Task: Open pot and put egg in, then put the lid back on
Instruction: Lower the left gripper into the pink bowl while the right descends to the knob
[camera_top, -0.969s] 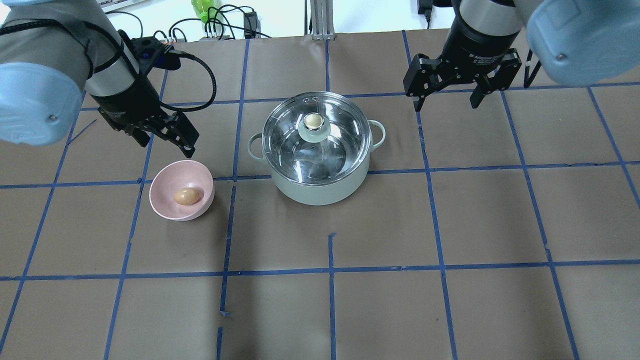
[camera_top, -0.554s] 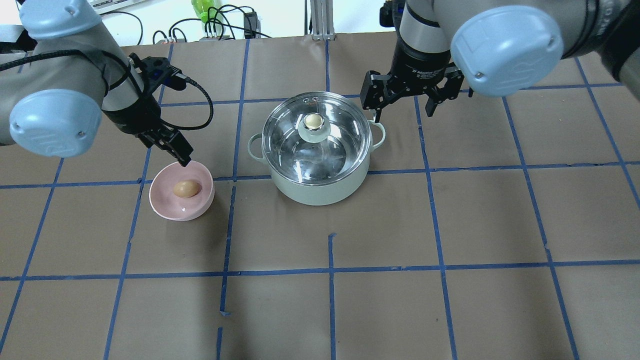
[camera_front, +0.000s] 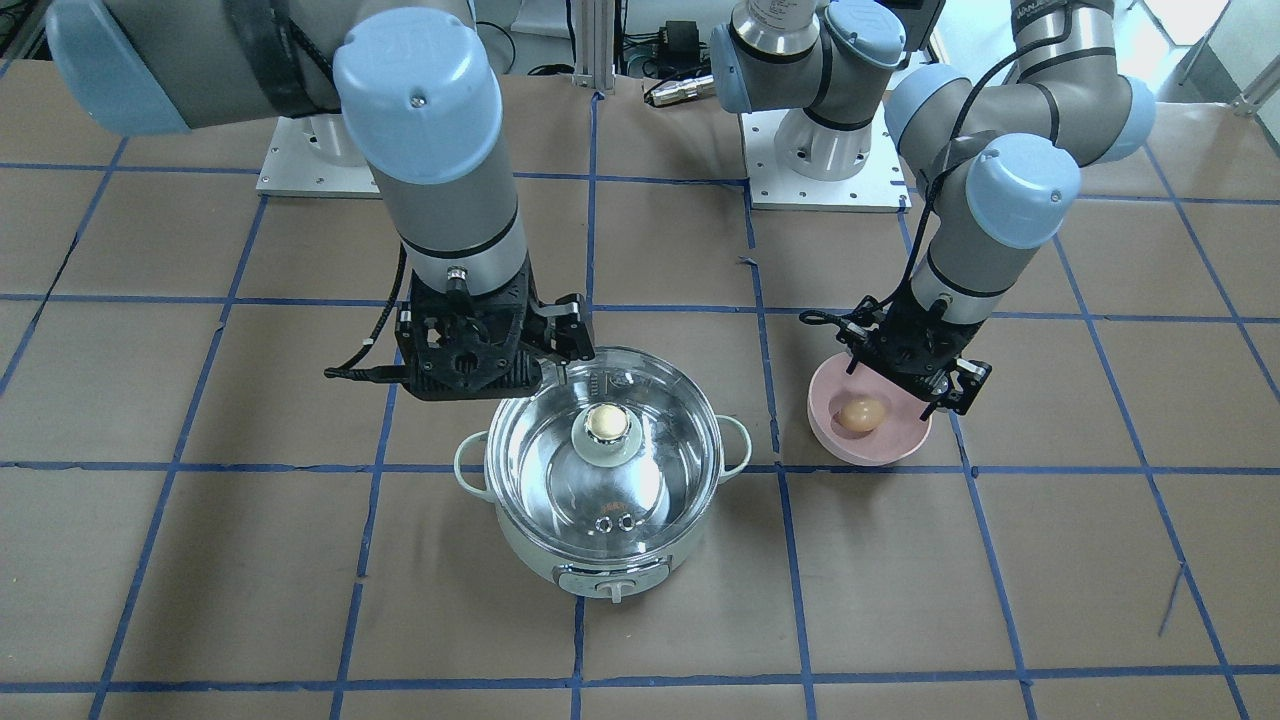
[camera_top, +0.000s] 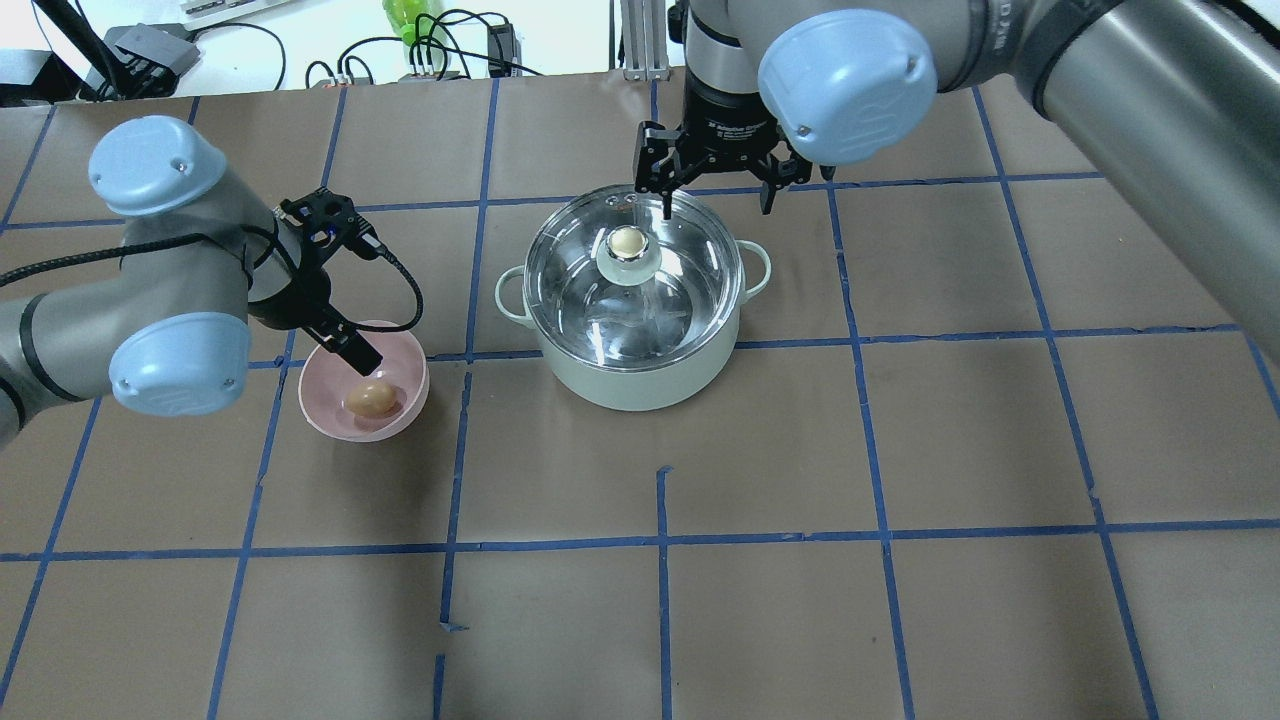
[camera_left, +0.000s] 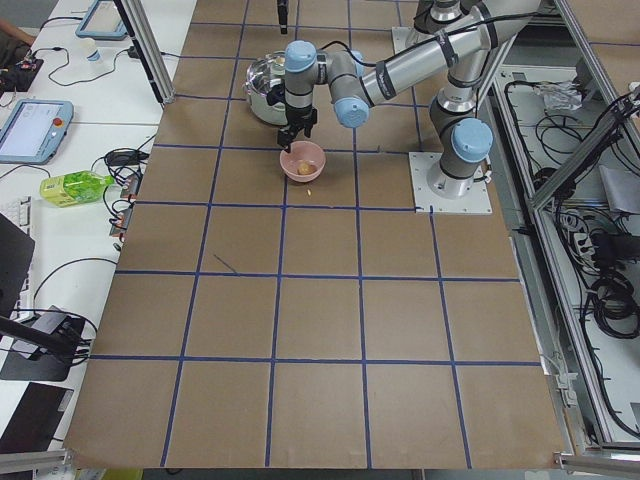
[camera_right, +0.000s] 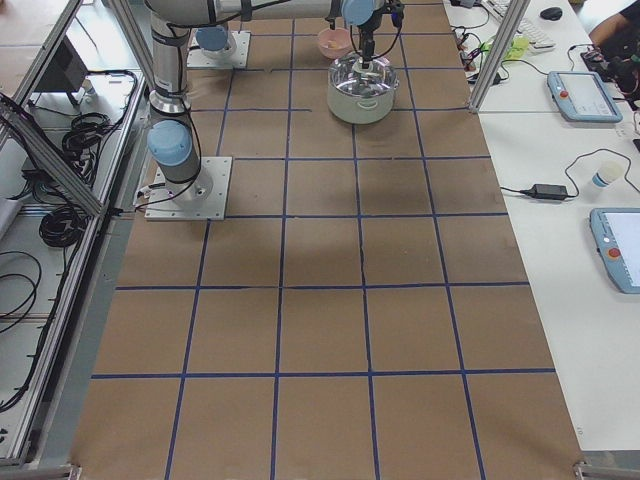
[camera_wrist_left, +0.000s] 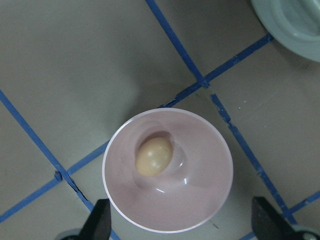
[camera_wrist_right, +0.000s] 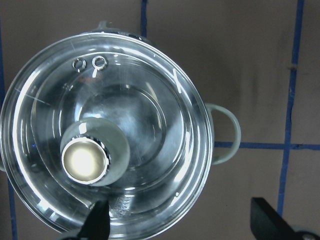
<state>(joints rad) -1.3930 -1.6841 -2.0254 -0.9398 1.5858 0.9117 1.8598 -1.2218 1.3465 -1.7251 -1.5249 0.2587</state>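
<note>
The mint-green pot (camera_top: 640, 375) stands mid-table with the glass lid (camera_top: 690, 270) shut on it, cream knob (camera_top: 628, 243) on top. The egg (camera_top: 370, 398) lies in a pink bowl (camera_top: 330, 420) left of the pot. My left gripper (camera_top: 352, 352) is open just above the bowl's far rim; its wrist view shows the egg (camera_wrist_left: 154, 156) in the bowl (camera_wrist_left: 200, 205) between the open fingers. My right gripper (camera_top: 717, 200) is open over the pot's far rim, right of the knob. Its wrist view shows the lid (camera_wrist_right: 165, 115) and knob (camera_wrist_right: 85, 161) below.
Brown paper with a blue tape grid covers the table (camera_top: 900, 450). Cables and a green bottle (camera_top: 405, 20) lie past the far edge. The two arm bases (camera_front: 825, 150) stand on plates at the robot's side. The pot's control knob (camera_front: 612, 590) faces the operators' side.
My left gripper has come down and forward to the bowl's rim. My right gripper has moved left from beside the pot's right handle to over the lid's far edge. Both stay open.
</note>
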